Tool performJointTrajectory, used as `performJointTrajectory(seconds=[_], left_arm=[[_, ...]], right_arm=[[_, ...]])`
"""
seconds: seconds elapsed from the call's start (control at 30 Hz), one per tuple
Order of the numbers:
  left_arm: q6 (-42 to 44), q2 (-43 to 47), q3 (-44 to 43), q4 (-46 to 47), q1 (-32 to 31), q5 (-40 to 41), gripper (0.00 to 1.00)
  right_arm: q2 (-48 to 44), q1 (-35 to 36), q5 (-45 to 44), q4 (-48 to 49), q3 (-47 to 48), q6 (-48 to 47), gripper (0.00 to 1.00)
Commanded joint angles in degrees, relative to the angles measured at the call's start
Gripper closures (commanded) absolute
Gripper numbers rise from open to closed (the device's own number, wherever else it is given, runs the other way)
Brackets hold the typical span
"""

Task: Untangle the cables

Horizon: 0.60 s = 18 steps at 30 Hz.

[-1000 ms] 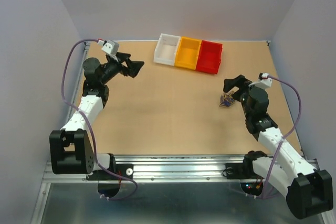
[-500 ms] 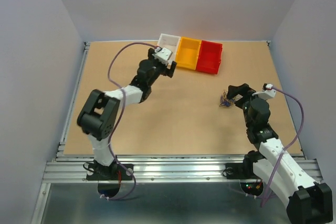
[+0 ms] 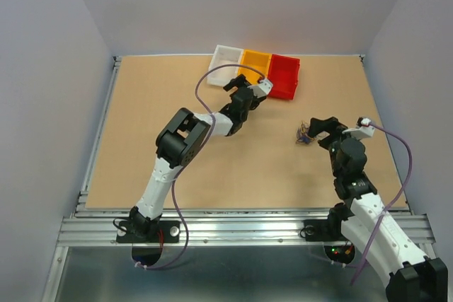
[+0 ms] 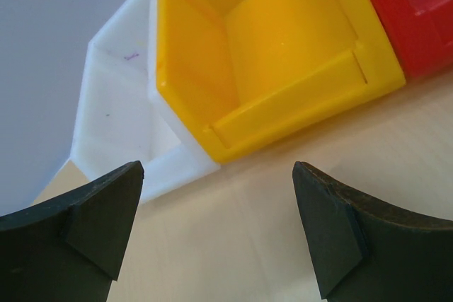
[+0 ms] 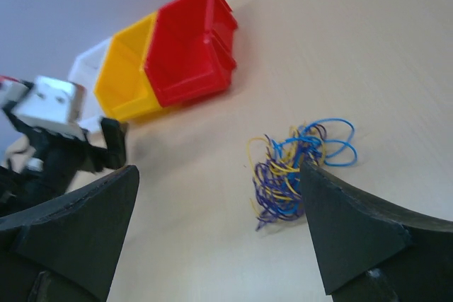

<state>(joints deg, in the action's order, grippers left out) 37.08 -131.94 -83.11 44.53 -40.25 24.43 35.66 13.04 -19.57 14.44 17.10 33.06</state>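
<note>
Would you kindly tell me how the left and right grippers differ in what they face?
The left gripper faces the yellow bin; the right gripper faces the cables on the table. The left arm reaches far across toward the middle; the right arm is on its own side. Both have jaws open, holding nothing.

Three bins (image 3: 255,73) stand in a row at the far edge of the tabletop (image 3: 156,118). My left claw (image 4: 216,175) hangs just before the middle one. The cables (image 5: 294,167) lie on the tabletop nearer and further right, just ahead of my right claw (image 5: 219,175).
</note>
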Motion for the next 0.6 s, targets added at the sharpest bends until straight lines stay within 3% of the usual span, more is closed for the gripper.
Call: performJointTrajectory(seconds=[0.0,0.07,0.2,0.57], left_arm=[[4.14,0.38,-12.03,-0.31,1.14,2.11,0.01],[4.31,-3.23,-17.32,-5.23,1.23,1.77,0.01],[5.54,-5.25,-17.43,-3.58,1.58,0.10,0.01],[6.86,-10.53,-21.57,-3.05,1.75,3.07,0.01]], right_arm=[[4.05,-0.29,-4.23,-7.82,4.86,0.07,0.00],[8.43,-0.29,-4.51,-13.63,7.67,0.69,0.00],[15.20,-0.29,-3.28,-19.26,10.75,1.22,0.00],[26.02,-0.29,-3.19,-14.97,13.22,1.57,0.04]])
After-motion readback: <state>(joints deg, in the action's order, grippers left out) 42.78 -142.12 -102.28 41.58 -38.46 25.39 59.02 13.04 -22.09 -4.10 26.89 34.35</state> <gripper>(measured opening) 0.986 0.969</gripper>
